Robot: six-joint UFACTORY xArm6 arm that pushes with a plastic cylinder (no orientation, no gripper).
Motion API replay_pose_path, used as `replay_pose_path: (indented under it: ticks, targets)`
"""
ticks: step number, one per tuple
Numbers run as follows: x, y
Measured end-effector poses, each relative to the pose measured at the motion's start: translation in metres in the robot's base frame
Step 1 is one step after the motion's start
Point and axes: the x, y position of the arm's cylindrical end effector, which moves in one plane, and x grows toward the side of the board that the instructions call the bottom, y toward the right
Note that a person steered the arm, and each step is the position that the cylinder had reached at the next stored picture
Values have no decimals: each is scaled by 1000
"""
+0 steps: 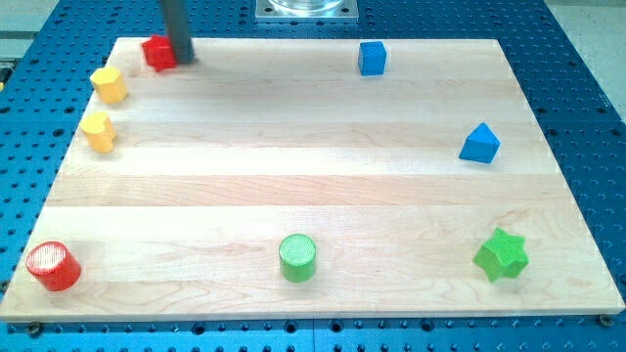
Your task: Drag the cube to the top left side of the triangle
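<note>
Closest to the camera, along the bottom edge of the wooden desk (313, 196), sit three blocks: a red cylinder (52, 266) at the bottom left corner, a green cylinder (298, 258) near the middle of that edge, and a green star (502, 255) toward the bottom right corner.

Up the left edge are two yellow blocks, one (98, 131) below the other (110, 85), near each other but apart; I cannot make out their exact shapes.

At the top left corner lies a red block (157, 52) of unclear shape. My tip (182, 58) rests right against that block's right side, touching or nearly so. I have no fingers to open or shut, only this dark rod, and it holds nothing.

One blue cube (372, 58), the block I am to move, stands near the top edge, a little right of centre, well apart from my tip.

Near the right edge, about halfway down, is the blue triangle (479, 144), below and to the right of the cube.
</note>
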Motion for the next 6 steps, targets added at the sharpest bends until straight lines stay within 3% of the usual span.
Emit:
replay_pose_path:
  ticks: [1, 2, 4, 5, 6]
  targets:
    - [0, -18]
    - [-2, 57]
    - [-25, 263]
    - [-22, 323]
    - [2, 311]
